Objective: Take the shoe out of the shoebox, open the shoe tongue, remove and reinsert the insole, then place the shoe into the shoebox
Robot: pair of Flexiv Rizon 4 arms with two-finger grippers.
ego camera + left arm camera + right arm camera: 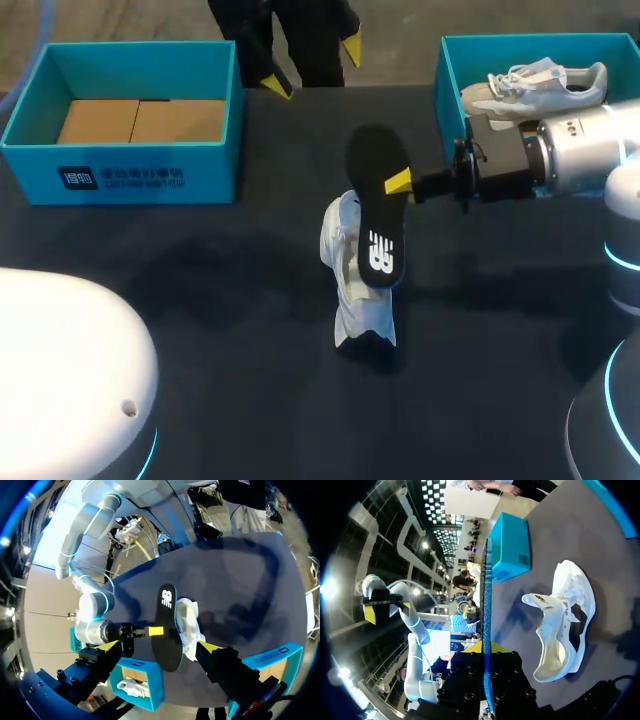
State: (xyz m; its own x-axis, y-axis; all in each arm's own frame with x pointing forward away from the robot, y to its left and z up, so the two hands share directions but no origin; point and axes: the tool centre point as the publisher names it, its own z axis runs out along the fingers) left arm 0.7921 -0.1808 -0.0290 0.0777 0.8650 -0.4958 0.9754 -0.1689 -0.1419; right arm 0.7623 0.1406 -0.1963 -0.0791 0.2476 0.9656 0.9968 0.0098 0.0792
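well inside table edges: insole, shoe

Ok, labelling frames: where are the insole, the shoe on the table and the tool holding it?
insole (378,215): head view, middle of its black face.
shoe (364,314): head view, white side below the insole.
right tool (399,183): head view, yellow tip at the insole's edge.

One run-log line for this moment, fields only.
right gripper: shut on flat black insole, held up | white sneaker: on dark table, insole out | left gripper: open, empty
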